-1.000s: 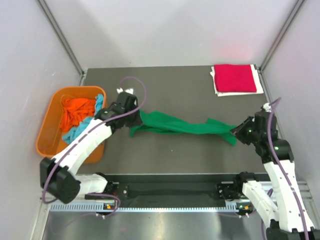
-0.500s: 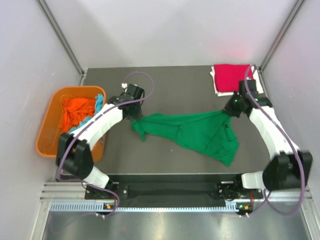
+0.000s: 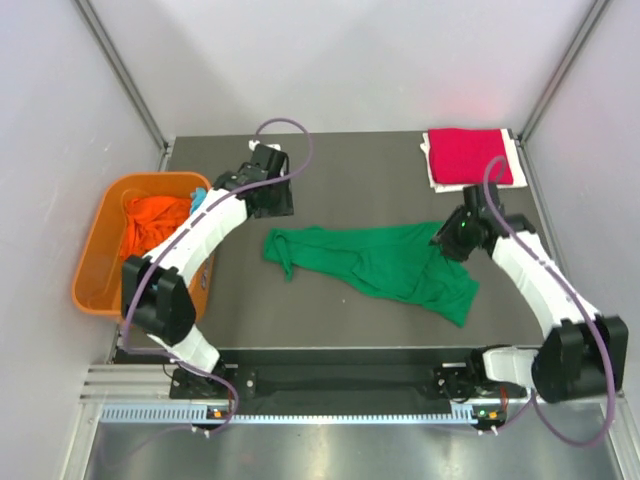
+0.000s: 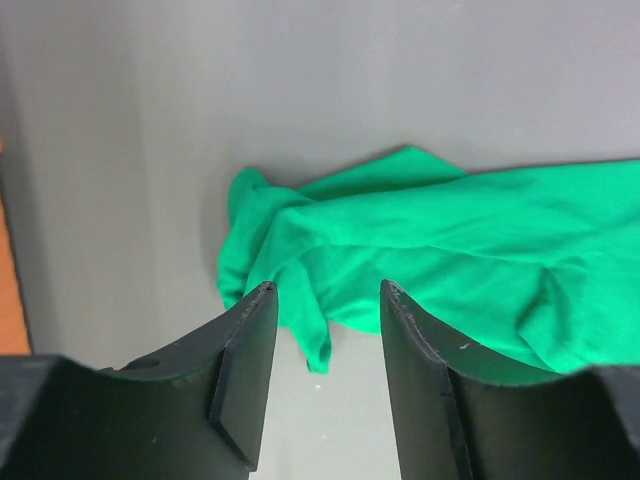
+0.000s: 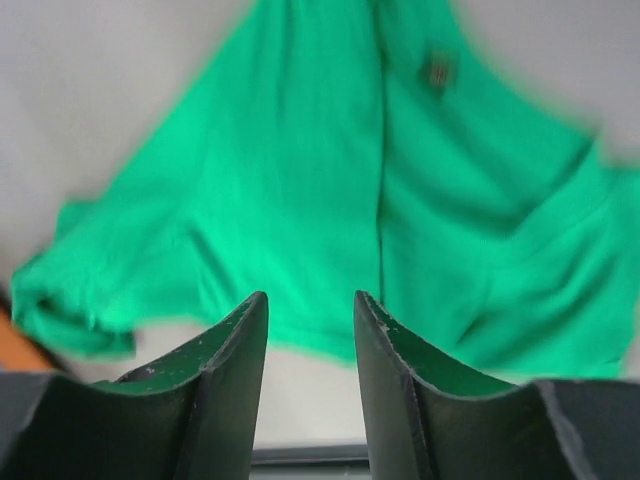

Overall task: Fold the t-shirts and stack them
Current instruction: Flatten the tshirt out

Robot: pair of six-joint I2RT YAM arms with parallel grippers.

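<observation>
One rigid orange plastic tub [image 3: 92, 285] sits at the left of the frame, beside the dark grey bench [image 3: 350, 165]. It holds two shirts: a crumpled orange t-shirt [image 3: 155, 220] and a light blue t-shirt [image 3: 196, 200], which is mostly hidden by the left arm.

There are five shirts and two claws in all.

The left claw [image 3: 278, 203] hangs over the bench in the upper left of centre. In its wrist view the left claw [image 4: 322, 290] has its jaws well apart with nothing between them.

One bright green t-shirt [image 3: 385, 262] lies spread and wrinkled across the middle of the bench. Its bunched left end is just below and to the right of that claw. The left wrist view shows the same green shirt [image 4: 450, 250] lying flat on the bench beyond the fingertips, not touched by them.

The right claw [image 3: 452, 240] sits over the green shirt's upper right edge. Its wrist view is blurred. There the right claw [image 5: 310, 298] has its jaws partly apart and grips nothing, and the green cloth [image 5: 300, 180] lies beyond the fingertips.

In the upper right corner, one folded crimson red t-shirt [image 3: 470, 155] rests on a folded white one [image 3: 518, 150], well apart from the left claw.
</observation>
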